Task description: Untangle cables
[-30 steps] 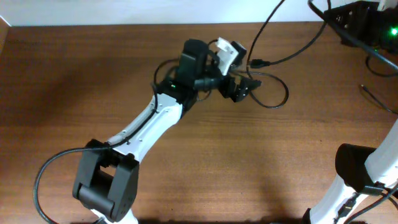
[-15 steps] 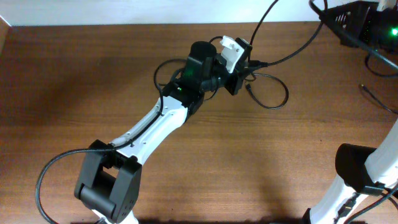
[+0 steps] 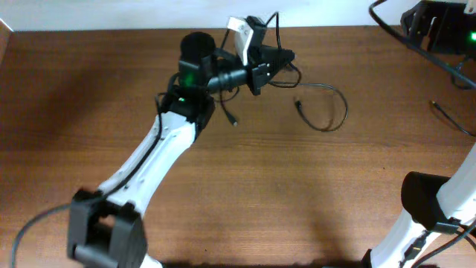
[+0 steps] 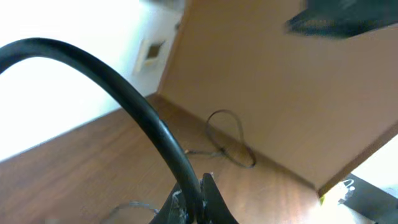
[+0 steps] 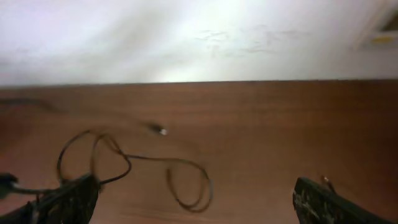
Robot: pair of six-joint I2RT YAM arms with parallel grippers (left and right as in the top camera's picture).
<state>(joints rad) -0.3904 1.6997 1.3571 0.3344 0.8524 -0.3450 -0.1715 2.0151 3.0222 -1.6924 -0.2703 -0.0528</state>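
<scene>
My left gripper (image 3: 271,61) is out over the far middle of the table (image 3: 89,112), clamped shut on a cable (image 3: 276,22) that rises from my fingertips toward the far edge. In my left wrist view that cable (image 4: 149,127) arcs in from the left and runs straight down between my closed fingers (image 4: 208,205), which meet on it with no gap that I can see. Just to the right of the gripper, slack cord lies on the wood in an open loop (image 3: 345,110), and a small plug (image 3: 297,104) rests inside the loop's left side. I cannot tell whether that loop belongs to the cord I hold or to another one. A second plug end (image 3: 233,120) lies beside my left forearm, apart from the loop. My right gripper (image 5: 196,193) is wide open and holds nothing: its two fingers (image 5: 68,199) stand at opposite lower corners of my right wrist view, high over the table. That camera looks at the cables (image 5: 208,186) curled on the wood ahead and at a metal tip (image 5: 161,130) beyond them. From overhead the base of my right arm (image 3: 428,205) shows, at the near right corner, well apart from the cables. Another thin cord (image 3: 450,119) lies by the right edge, and my right gripper is at the far right corner.
</scene>
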